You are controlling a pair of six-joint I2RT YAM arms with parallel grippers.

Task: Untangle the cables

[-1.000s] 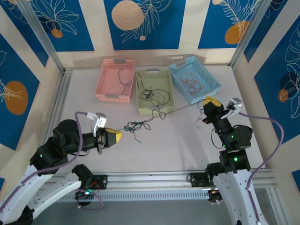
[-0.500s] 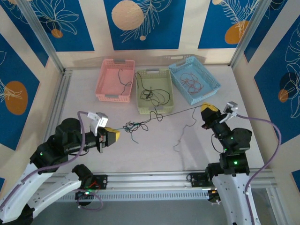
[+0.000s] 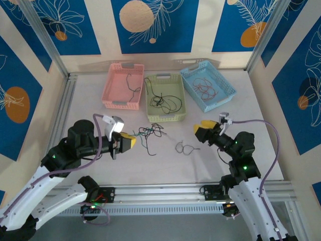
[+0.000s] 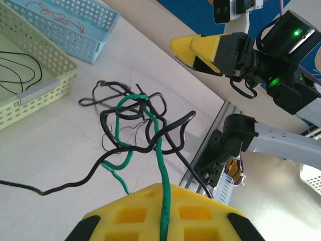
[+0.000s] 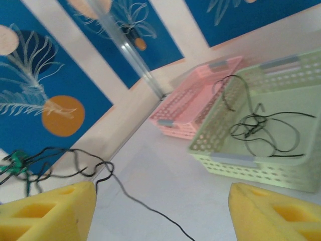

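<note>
**Containers.** Three baskets stand in a row on the worktop (image 3: 90, 108), beyond both sets of fingers.
- Pink basket (image 3: 107, 89), on the left fingers' side of the row: one black cable (image 3: 131, 83) inside.
- Green basket (image 3: 165, 119), in the middle: several black cables (image 3: 166, 102) in loose loops, with one end rising over the far rim.
- Blue basket (image 3: 218, 102), beyond the right fingers: red-brown cables (image 3: 203, 89) bunched together inside.

**Left fingers** (image 3: 128, 142). Pressed together on a green cable (image 4: 161, 165). In the left wrist view it runs straight into the seam between the yellow pads.

**Tangle** (image 3: 149, 133). Black and green strands knotted in a small clump. It sits just ahead of the left fingers, between them and the green basket. The clamped green cable leads from the fingers up into it. Whether the clump rests fully on the worktop cannot be told.

**Right fingers** (image 3: 205, 129). Apart, with nothing between the pads. In the right wrist view a thin black strand (image 5: 131, 198) crosses the worktop ahead of the gap and touches neither pad.

**Loose strand** (image 3: 186, 148). A thin curl lying flat on the worktop. It is near the right fingers on the side facing the left fingers, and joined to the tangle by a thin strand. In the top view it does not appear to touch the fingers.
</note>
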